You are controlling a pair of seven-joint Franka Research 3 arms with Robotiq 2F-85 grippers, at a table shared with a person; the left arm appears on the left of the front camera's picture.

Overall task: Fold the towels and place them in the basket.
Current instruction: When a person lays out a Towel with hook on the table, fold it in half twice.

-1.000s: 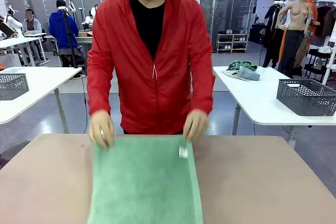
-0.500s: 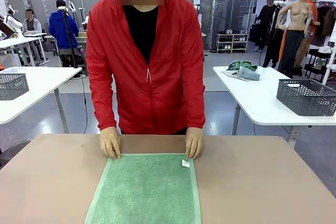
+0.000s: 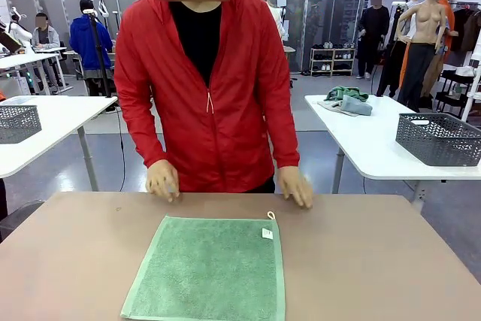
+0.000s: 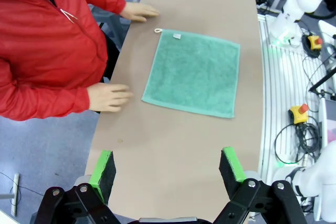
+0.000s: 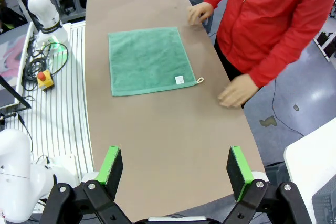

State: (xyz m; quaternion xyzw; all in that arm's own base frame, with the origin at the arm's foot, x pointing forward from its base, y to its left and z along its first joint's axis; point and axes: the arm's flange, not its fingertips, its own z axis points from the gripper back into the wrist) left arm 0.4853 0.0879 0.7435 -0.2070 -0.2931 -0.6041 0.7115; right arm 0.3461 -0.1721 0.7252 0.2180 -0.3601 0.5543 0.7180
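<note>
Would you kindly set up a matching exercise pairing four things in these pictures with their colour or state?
Things:
1. towel
2. label
3. jacket
4. left gripper

Colour or state:
A. open, holding nothing
B. red
C. green, spread flat on the table
D. white, at the towel's far corner

Pairs: 1-C, 2-D, 3-B, 4-A

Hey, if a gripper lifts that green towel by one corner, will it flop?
Probably: the green towel lies flat and thin on the table, with no stiff edge, so the rest would likely hang limp. It looks light for its area. Pushed sideways, its fuzzy pile may well bunch rather than slide.
</note>
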